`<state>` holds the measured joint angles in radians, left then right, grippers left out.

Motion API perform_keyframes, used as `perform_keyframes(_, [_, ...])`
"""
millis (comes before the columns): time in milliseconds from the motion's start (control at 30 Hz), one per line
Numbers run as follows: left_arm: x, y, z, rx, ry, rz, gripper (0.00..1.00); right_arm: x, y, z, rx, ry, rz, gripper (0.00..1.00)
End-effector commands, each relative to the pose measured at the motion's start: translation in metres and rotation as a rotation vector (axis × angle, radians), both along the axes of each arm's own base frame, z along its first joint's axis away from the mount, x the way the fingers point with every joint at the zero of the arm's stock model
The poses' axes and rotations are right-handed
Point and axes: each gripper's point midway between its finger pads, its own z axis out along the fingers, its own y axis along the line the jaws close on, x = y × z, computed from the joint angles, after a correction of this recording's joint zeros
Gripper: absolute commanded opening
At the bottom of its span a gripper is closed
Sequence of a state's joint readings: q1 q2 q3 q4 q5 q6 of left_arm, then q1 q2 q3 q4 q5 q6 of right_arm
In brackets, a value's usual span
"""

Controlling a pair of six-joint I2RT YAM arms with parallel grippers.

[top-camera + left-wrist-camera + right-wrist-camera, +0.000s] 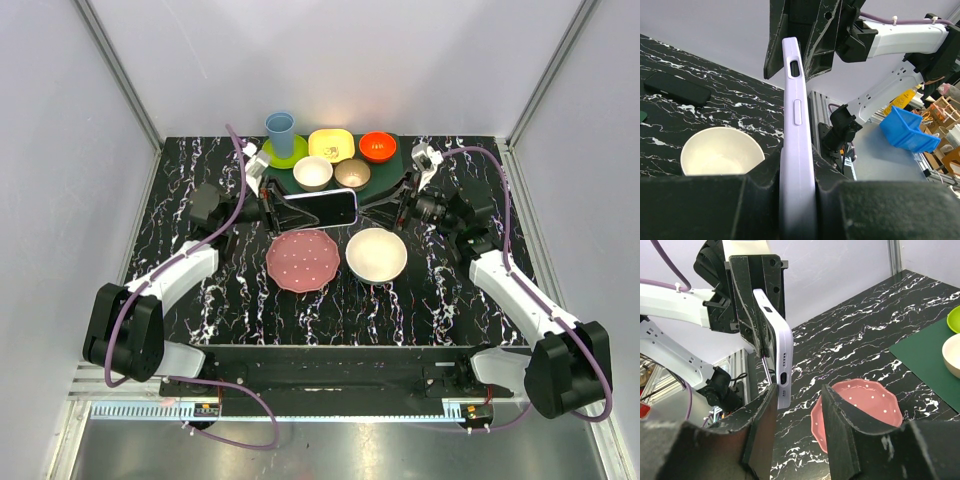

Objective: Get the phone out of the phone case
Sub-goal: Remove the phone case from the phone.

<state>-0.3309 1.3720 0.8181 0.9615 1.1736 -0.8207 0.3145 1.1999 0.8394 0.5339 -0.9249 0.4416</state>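
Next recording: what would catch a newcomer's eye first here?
A phone in a lavender phone case is held in the air, clamped at one end by the left end effector. The right end effector straddles its other end, jaws apart, just beyond the white bowl.

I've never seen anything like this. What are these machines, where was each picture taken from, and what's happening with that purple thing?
These are two robot arms bolted to a black marbled table. One picture looks down from above; the other two come from a camera on each arm's wrist. The left gripper is clamped on a lavender phone case with the phone inside, holding it above the table. The right gripper sits open around its other end. On the table lie a pink plate and a white bowl.
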Motion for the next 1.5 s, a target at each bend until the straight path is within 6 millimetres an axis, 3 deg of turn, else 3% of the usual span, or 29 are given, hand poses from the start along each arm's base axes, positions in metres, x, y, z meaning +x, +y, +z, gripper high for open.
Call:
perform_keyframes(0, [-0.01, 0.002, 0.029, -0.059, -0.153, -0.017, 0.0, 0.016, 0.0, 0.015, 0.012, -0.048, -0.071, 0.45])
perform_keyframes(200, [-0.01, 0.001, 0.03, -0.061, -0.151, -0.02, 0.0, 0.017, 0.006, 0.01, -0.006, -0.058, -0.075, 0.44])
perform_keyframes(433, [-0.013, 0.001, 0.03, -0.065, -0.153, -0.032, 0.0, 0.053, -0.008, 0.002, -0.055, -0.047, -0.271, 0.42])
perform_keyframes(633, [-0.016, 0.002, 0.032, -0.07, -0.158, -0.043, 0.0, 0.069, -0.013, -0.007, -0.088, -0.014, -0.345, 0.41])
perform_keyframes(1333, [-0.017, 0.002, 0.033, -0.074, -0.168, -0.042, 0.0, 0.097, -0.042, -0.01, -0.149, -0.02, -0.565, 0.41])
perform_keyframes(1467, [-0.016, 0.002, 0.032, -0.071, -0.158, -0.041, 0.0, 0.1, -0.046, -0.01, -0.158, -0.028, -0.59, 0.28])
